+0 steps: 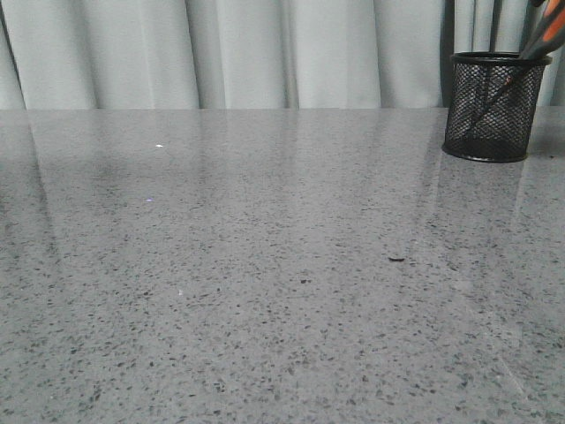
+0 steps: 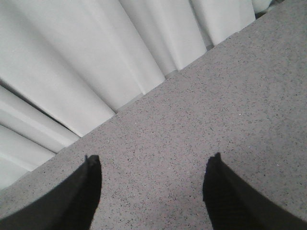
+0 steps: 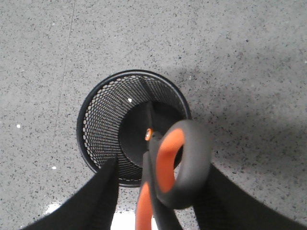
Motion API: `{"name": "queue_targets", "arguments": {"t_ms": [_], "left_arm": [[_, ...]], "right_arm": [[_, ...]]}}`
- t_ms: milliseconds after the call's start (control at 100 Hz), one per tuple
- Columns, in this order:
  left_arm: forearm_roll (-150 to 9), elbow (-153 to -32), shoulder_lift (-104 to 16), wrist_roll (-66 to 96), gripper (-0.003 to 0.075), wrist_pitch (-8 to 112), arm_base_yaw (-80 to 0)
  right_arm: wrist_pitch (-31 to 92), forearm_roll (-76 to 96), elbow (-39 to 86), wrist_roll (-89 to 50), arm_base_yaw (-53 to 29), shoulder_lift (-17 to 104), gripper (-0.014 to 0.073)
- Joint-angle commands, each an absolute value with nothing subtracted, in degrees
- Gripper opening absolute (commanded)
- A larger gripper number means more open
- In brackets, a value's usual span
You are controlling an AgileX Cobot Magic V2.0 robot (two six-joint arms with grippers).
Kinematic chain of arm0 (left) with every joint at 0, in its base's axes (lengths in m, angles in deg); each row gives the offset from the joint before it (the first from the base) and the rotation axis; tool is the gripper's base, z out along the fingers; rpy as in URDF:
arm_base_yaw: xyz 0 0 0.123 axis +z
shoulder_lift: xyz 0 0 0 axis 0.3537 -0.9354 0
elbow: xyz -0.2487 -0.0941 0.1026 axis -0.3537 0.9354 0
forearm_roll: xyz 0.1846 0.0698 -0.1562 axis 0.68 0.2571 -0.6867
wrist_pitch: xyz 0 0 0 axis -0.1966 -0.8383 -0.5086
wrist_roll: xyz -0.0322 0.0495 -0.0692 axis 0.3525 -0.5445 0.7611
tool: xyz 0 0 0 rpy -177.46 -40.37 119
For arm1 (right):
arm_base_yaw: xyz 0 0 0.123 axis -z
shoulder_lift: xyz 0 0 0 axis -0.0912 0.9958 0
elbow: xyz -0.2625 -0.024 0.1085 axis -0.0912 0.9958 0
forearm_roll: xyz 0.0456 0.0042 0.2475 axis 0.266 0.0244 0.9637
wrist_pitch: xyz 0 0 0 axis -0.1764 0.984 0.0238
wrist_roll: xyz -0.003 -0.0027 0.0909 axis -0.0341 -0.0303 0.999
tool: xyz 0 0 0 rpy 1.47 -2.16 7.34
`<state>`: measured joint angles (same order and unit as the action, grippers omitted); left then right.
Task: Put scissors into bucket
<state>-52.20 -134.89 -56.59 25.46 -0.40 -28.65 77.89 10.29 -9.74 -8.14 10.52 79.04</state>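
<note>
The bucket point(image 1: 491, 108), a black wire-mesh cup, stands at the far right of the table. The scissors point(image 1: 546, 34) stand in it with the blades down and the grey-and-orange handles leaning out over the rim to the right. In the right wrist view I look straight down into the bucket point(image 3: 103, 120). The scissors' handle loop point(image 3: 194, 143) rises between the fingers of my right gripper point(image 3: 162, 164). The jaws are spread, with a gap between one finger and the handles. My left gripper point(image 2: 154, 158) is open and empty above bare table.
The speckled grey table point(image 1: 265, 265) stretches across the front view. A pale curtain point(image 1: 265, 53) hangs along its far edge, close behind the bucket. It also shows in the left wrist view point(image 2: 96, 57). Neither arm shows in the front view.
</note>
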Motion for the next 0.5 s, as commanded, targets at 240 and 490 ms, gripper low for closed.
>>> {"name": "queue_targets", "arguments": {"t_ms": [240,490], "left_arm": [[-52.5,-136.6,-55.4,26.0,0.0416,3.5,-28.5],[-52.5,-136.6,-55.4,26.0,0.0416,3.5,-28.5]], "right_arm": [[76.6,5.0,-15.6,-8.7,10.7,75.7,0.0322],[80.3,1.9,-21.3,-8.1,10.7,75.7,0.0322]]}}
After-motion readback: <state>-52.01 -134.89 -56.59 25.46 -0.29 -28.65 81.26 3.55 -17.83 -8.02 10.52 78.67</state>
